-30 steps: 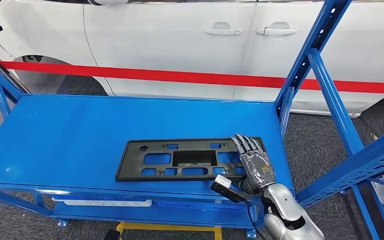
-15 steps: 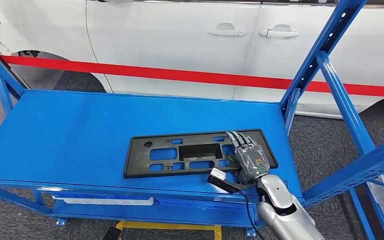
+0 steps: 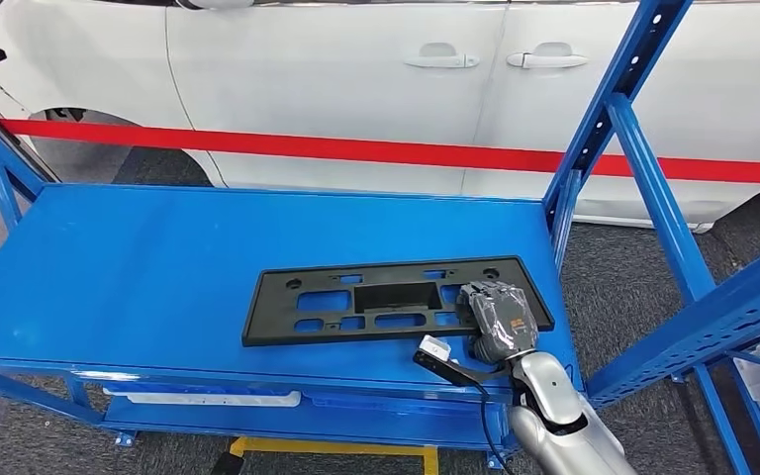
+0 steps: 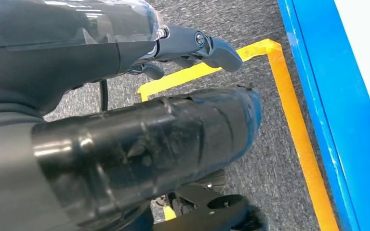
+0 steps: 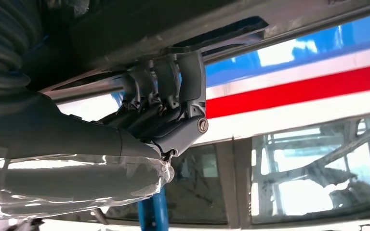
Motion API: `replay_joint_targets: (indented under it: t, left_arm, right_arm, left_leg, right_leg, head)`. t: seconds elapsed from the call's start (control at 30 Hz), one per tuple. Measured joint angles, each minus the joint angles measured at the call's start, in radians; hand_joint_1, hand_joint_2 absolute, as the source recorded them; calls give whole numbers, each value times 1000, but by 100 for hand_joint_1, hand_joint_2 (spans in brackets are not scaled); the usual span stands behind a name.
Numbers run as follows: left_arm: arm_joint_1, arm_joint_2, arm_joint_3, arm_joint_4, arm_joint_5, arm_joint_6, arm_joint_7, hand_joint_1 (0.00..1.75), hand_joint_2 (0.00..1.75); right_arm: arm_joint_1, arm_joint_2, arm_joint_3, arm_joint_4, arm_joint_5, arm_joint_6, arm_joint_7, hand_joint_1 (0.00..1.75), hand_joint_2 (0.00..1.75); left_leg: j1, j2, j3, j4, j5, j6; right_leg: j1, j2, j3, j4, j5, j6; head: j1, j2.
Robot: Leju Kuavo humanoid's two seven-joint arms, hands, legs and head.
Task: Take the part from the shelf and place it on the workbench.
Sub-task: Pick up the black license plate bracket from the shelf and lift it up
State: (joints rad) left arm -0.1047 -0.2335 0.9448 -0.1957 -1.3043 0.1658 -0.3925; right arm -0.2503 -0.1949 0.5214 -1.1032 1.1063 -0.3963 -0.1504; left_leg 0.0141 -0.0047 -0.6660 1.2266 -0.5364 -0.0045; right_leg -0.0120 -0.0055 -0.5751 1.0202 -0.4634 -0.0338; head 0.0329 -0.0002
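Where the right arm rises from the lower edge of the head view, its silver forearm hides part of the blue shelf's (image 3: 139, 267) front lip, and the right hand (image 3: 500, 319) covers the near edge of the part (image 3: 376, 300) just left of its right corner. How far the fingers reach beneath that edge cannot be made out from above. In the right wrist view the dark fingers (image 5: 173, 84) curl tightly over the part's edge, grasping it. The left hand (image 4: 192, 45) hangs above grey carpet and a yellow floor line (image 4: 294, 125), its fingers bent, with nothing visible between them; whether they are fully clenched I cannot tell. The part is a flat black rectangular plate with several rectangular cut-outs and small holes, lying on the shelf's top deck toward its right end, slightly skewed. Behind the shelf run a red barrier tape (image 3: 356, 150) and a white car (image 3: 376, 69), cut off by the frame.
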Motion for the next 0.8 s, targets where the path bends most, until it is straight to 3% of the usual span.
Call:
replay_joint_targets:
  t: [0.07, 0.1, 0.2, 0.27, 0.3, 0.37, 0.4, 0.43, 0.47, 0.5, 0.53, 0.6, 0.63, 0.73, 0.8]
  left_arm:
    - [0, 0, 0, 0, 2, 2, -1, 0, 0]
    - [0, 0, 0, 0, 3, 3, -1, 0, 0]
    - [3, 0, 0, 0, 5, 5, -3, 0, 0]
    - [4, 0, 0, 0, 8, 8, -6, 0, 0]
    - [4, -1, 0, 0, 11, 9, -8, 0, 0]
    - [5, -1, 0, 0, 16, 13, -11, 0, 0]
    - [7, -1, 1, 0, 17, 15, -11, 0, 0]
    - [8, -1, 1, 0, 18, 16, -12, 0, 0]
    - [9, -1, 1, 0, 19, 17, -12, 0, 0]
    - [10, -2, 1, 0, 19, 18, -12, 0, 0]
    - [10, -2, 1, 0, 19, 18, -12, 0, 0]
    - [10, -2, 1, 0, 19, 18, -12, 0, 0]
    - [10, -2, 1, 0, 19, 19, -12, 0, 0]
    - [10, -2, 1, 0, 19, 19, -12, 0, 0]
    - [10, -2, 1, 0, 19, 20, -12, 0, 0]
  right_arm:
    - [26, 0, -10, -31, 1, -20, -3, 171, 175]
    - [40, 0, -16, -48, 3, -30, -5, 171, 175]
    - [77, 1, -27, -103, 18, -58, -7, 171, 175]
    - [105, 2, -35, -149, 42, -92, -7, 173, 175]
    - [120, 4, -38, -178, 61, -115, -4, 173, 175]
    - [153, 9, -42, -245, 111, -164, 7, 173, 175]
    - [170, 13, -42, -280, 138, -183, 15, 173, 175]
    - [186, 16, -42, -313, 163, -198, 22, 173, 175]
    - [199, 20, -42, -344, 184, -209, 28, 173, 175]
    - [208, 23, -41, -370, 197, -214, 30, 173, 175]
    - [215, 25, -41, -392, 204, -217, 32, 173, 175]
    - [221, 28, -41, -425, 209, -217, 33, 173, 175]
    - [224, 30, -41, -437, 210, -218, 34, 173, 175]
    - [233, 35, -41, -463, 211, -218, 36, 173, 175]
    - [235, 38, -41, -475, 211, -218, 37, 173, 175]
  left_leg:
    - [0, 0, 65, -137, 57, 5]
    - [-1, -1, 84, -180, 68, 8]
    - [-6, -2, 90, -201, 69, 23]
    - [-4, -2, 93, -210, 75, 36]
    - [-2, -1, 94, -214, 78, 41]
    - [-1, -1, 94, -215, 78, 46]
    - [-2, -1, 94, -214, 77, 48]
    - [-2, -1, 95, -213, 76, 48]
    - [-2, -1, 96, -212, 74, 48]
    - [-2, -1, 98, -211, 71, 47]
    - [-2, -2, 101, -210, 69, 45]
    - [-5, -2, 103, -207, 64, 38]
    - [-7, -2, 103, -207, 62, 34]
    - [-7, -1, 105, -209, 59, 17]
    - [-6, -1, 90, -169, 29, 7]
  right_leg:
    - [2, 1, -2, 9, -6, 7]
    - [3, 2, -4, 13, -8, 13]
    - [5, 3, -9, 13, -6, 28]
    - [2, 4, -17, 32, -23, 38]
    - [1, 4, -33, 68, -47, 42]
    - [0, 5, -92, 191, -111, 49]
    - [-1, 5, -123, 252, -132, 51]
    - [-2, 5, -142, 287, -136, 52]
    - [-3, 5, -143, 285, -120, 52]
    - [-3, 4, -123, 241, -87, 51]
    - [-4, 4, -90, 171, -49, 48]
    - [0, 5, -33, 54, -8, 40]
    - [3, 5, -22, 26, -4, 35]
    - [4, 8, -18, 13, -3, 20]
    - [-1, 7, -13, 3, 2, 6]
  head:
    - [0, 0]
    - [0, 0]
    - [0, 0]
    - [1, 0]
    - [1, 0]
    - [1, 0]
    - [1, 0]
    - [1, 0]
    - [1, 0]
    - [1, 0]
    - [1, 0]
    - [1, 0]
    - [1, 0]
    - [1, 0]
    - [0, 0]
